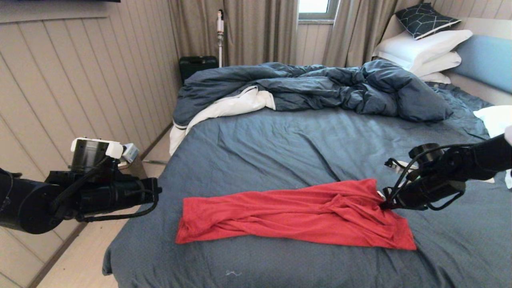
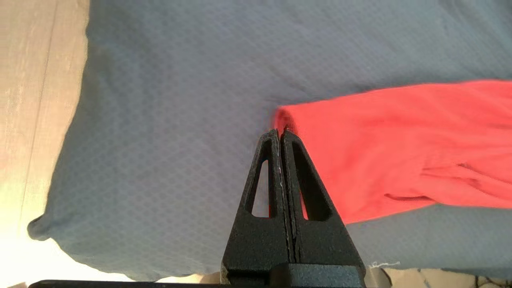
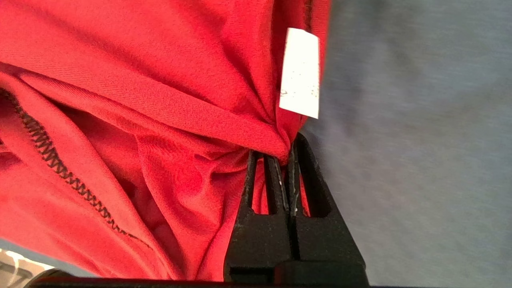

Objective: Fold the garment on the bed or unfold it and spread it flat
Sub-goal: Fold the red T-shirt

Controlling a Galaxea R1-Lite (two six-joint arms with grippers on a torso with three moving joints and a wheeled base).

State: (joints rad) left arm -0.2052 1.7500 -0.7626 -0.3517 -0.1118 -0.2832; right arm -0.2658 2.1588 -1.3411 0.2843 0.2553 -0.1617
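Note:
The red garment [image 1: 296, 216] lies bunched in a long wrinkled strip across the near part of the bed [image 1: 280, 148]. My right gripper [image 1: 385, 205] is at the strip's right end, shut on a pinch of the garment [image 3: 160, 120] beside its white neck tag [image 3: 300, 72]. My left gripper [image 1: 158, 192] is over the bed, just inside its left edge and a little left of the garment's left end [image 2: 400, 140]. Its jaws [image 2: 280, 132] are shut with nothing between them. No chest print shows.
A crumpled dark blue duvet [image 1: 320, 90] with white lining lies across the far half of the bed. White pillows [image 1: 424, 50] are stacked by the light-blue headboard [image 1: 486, 60] at the far right. A wall and floor strip [image 1: 80, 256] run along the bed's left side.

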